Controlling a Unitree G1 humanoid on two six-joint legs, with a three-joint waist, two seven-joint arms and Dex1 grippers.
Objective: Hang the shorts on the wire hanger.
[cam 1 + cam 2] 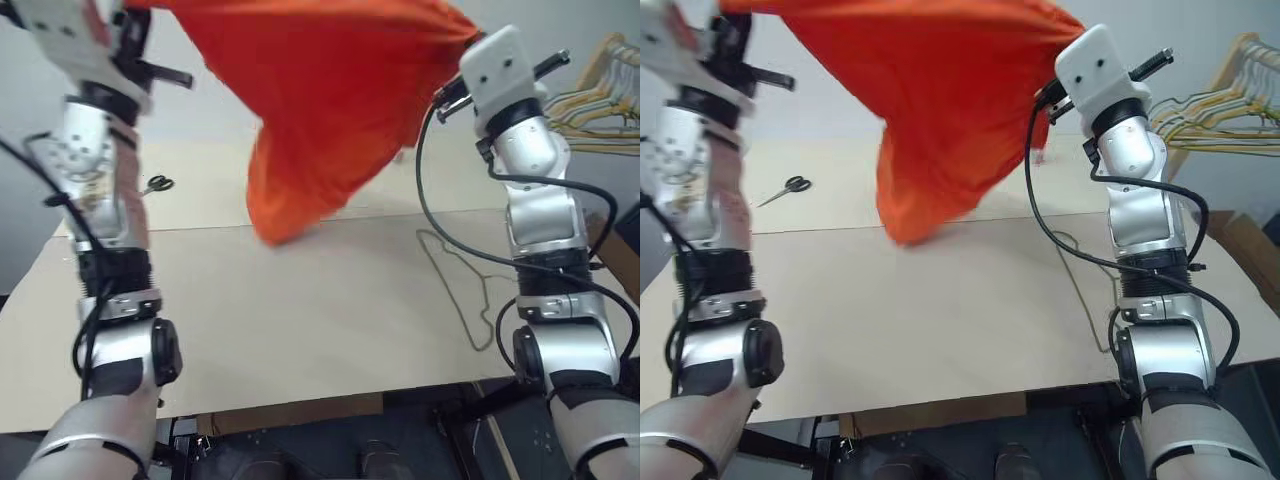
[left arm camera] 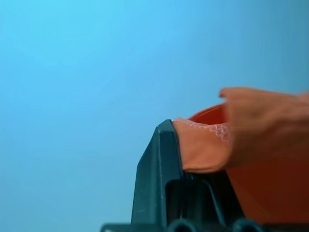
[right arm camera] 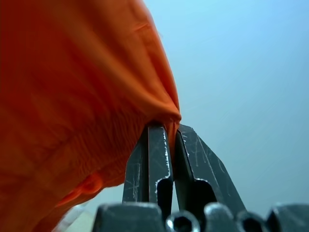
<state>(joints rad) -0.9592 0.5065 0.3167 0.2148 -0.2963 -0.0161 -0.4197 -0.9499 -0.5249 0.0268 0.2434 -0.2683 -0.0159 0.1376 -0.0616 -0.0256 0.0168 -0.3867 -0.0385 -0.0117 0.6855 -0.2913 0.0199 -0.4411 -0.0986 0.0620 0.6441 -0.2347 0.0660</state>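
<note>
The bright orange fabric shorts hung above the far middle of the flat beige table, stretched between the left gripper and the right gripper. The thin wire hanger lay on the table's right side. Small metal scissors lay far left; a bunch of wire hangers stood far right.

Pale beige table against a plain light wall, dark floor below its near edge.

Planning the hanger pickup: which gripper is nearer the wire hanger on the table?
Right. The right gripper holds the shorts above the wire hanger; the left gripper is across the table.
</note>
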